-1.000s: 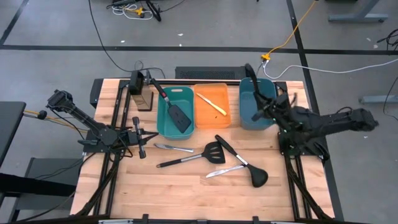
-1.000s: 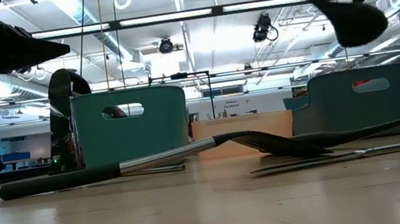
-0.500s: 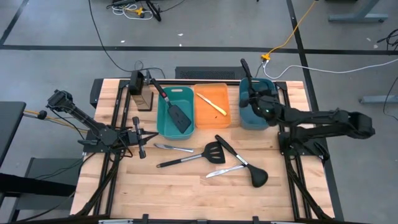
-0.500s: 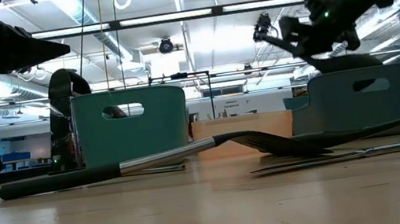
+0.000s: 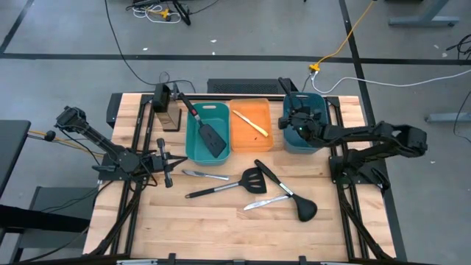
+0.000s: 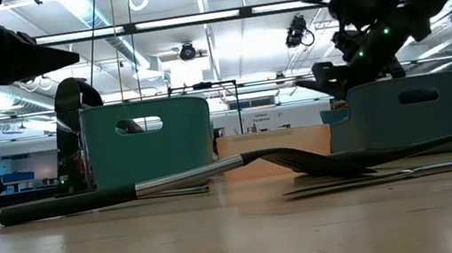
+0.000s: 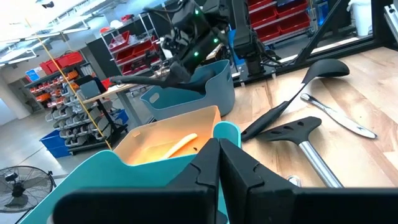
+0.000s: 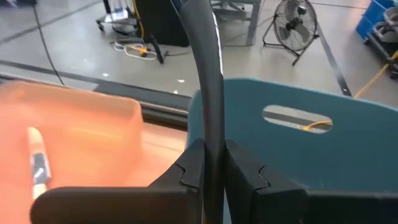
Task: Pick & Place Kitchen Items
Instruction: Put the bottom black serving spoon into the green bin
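My right gripper point(image 5: 298, 124) point(image 8: 208, 168) is over the dark blue bin point(image 5: 310, 132) at the table's far right, shut on a black long-handled utensil point(image 8: 208, 68). The utensil's head is hidden in the bin. On the table lie a black spatula point(image 5: 254, 179), a black ladle point(image 5: 303, 208) and two silver knives point(image 5: 202, 174) point(image 5: 266, 202). A red-tipped black spatula point(image 5: 210, 136) leans in the teal bin point(image 5: 193, 151). A cream-handled knife point(image 5: 252, 122) lies in the orange bin point(image 5: 241, 140). My left gripper point(image 5: 166, 163) point(image 7: 217, 168) waits shut at the left edge. My right gripper pinches the utensil's black handle point(image 8: 210, 134) between its two fingers, which lie across it. It comes from the table's right, slanting down. A long stretch of handle point(image 5: 285, 90) sticks out tilted beyond the bin's far rim. Bin and gripper hide the lower end.
The three bins stand side by side along the far edge. A dark box point(image 5: 166, 110) stands left of the teal bin. The loose utensils lie mid-table in front of the bins, and bare wood point(image 5: 184, 228) runs along the near edge.
My right gripper has come down toward the table's left over the dark blue bin, tipping downward, still shut on the utensil. The utensil's rounded head, which hung high above the bin, has sunk below the rim and out of sight.
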`<action>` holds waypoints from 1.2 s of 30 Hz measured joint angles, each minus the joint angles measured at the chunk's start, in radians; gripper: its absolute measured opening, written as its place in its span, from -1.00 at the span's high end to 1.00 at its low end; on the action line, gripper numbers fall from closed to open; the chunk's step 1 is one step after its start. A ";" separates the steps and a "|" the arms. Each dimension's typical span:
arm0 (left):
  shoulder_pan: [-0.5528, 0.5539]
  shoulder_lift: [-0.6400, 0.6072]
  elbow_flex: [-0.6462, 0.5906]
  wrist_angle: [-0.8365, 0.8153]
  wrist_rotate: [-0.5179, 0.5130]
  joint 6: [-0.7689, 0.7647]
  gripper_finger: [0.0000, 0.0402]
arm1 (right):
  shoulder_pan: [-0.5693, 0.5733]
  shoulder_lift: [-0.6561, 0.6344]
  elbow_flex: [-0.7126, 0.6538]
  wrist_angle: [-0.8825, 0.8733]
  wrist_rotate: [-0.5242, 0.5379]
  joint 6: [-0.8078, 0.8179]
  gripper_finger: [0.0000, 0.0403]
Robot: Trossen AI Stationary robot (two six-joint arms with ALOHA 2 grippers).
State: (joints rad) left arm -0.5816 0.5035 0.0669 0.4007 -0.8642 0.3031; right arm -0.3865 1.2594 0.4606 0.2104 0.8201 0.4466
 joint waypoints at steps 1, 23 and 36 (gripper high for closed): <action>0.000 0.000 0.000 0.000 0.000 0.000 0.94 | -0.004 0.011 0.000 0.000 0.005 0.007 0.80; 0.000 0.000 0.000 0.000 -0.007 0.000 0.94 | -0.055 0.113 0.000 -0.088 -0.036 0.175 0.79; 0.000 0.000 0.000 0.000 -0.007 0.000 0.94 | -0.050 0.125 0.002 -0.082 -0.092 0.171 0.60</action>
State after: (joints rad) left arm -0.5819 0.5034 0.0669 0.4007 -0.8714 0.3031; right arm -0.4369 1.3839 0.4625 0.1284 0.7279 0.6177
